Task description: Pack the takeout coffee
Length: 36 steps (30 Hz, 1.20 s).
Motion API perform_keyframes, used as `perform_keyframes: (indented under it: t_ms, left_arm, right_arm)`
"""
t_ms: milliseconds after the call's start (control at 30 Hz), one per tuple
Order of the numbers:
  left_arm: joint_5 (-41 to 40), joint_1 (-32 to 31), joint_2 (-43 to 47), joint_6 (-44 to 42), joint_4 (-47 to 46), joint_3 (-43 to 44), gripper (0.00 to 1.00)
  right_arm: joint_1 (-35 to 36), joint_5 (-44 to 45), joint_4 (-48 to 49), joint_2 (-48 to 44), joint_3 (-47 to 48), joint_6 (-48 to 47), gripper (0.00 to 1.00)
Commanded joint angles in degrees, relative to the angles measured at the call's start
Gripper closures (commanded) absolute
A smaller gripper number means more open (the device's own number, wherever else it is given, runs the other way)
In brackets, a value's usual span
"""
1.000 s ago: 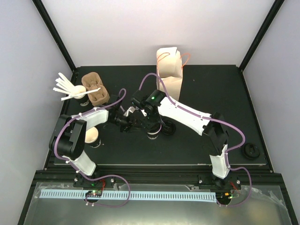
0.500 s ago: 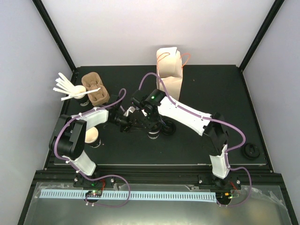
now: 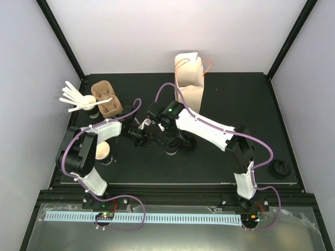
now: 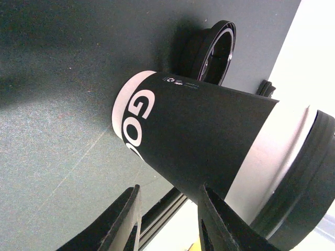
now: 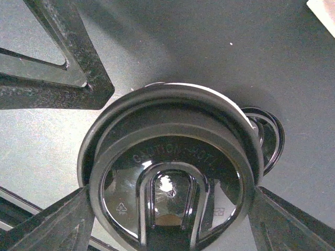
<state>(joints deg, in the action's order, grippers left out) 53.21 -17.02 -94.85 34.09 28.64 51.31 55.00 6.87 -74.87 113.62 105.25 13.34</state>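
"GO" on cup; "CAUTION HOT" on lid

We see the cup as matt black paper, with flat white lettering and a pale band at each end. Its lid is glossy black plastic with raised lettering and bright glints. A spare lid, at 1 o'clock of the cup in the left wrist view, shines the same way. The table is dark, matt and finely grained. At 10 o'clock on it stand carriers of rough brown pulp, and at 12 o'clock a bag of pale matt paper. The fingers of the left gripper look like matt black plastic.
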Motion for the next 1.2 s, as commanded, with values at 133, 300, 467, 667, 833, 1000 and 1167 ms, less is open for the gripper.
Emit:
perform_keyframes:
  t_ms: [133,300,467,667,833,1000,1167]
  left_arm:
    - [1.97,-0.28,-1.21,-1.29,0.47,2.48,0.68]
    - [1.43,-0.27,-0.61,-1.56,0.87,2.77,0.68]
    - [-0.58,0.25,1.55,-1.70,1.80,3.33,0.68]
    - [-3.75,1.51,4.75,-2.14,4.22,3.78,0.67]
    - [-4.21,2.87,7.15,-2.51,5.17,3.46,0.64]
    - [-1.53,3.41,8.31,-3.65,4.89,4.04,0.61]
    - [4.60,3.39,8.61,-4.12,2.00,3.73,0.56]
  right_arm:
    - [0.37,-0.27,1.44,1.38,-1.07,-0.38,0.18]
    - [0.37,-0.46,2.01,1.49,-1.63,-0.69,0.17]
    - [0.36,-0.06,1.19,1.20,-0.77,-0.96,0.16]
    - [0.26,1.19,-0.71,-0.77,1.78,-1.24,0.13]
    - [-0.18,0.45,-1.06,-2.73,2.71,-1.80,0.08]
    - [-2.08,-2.31,-0.27,-5.18,2.78,-1.90,0.07]
    - [-7.17,-11.70,4.48,-9.37,-0.86,-0.33,0.12]
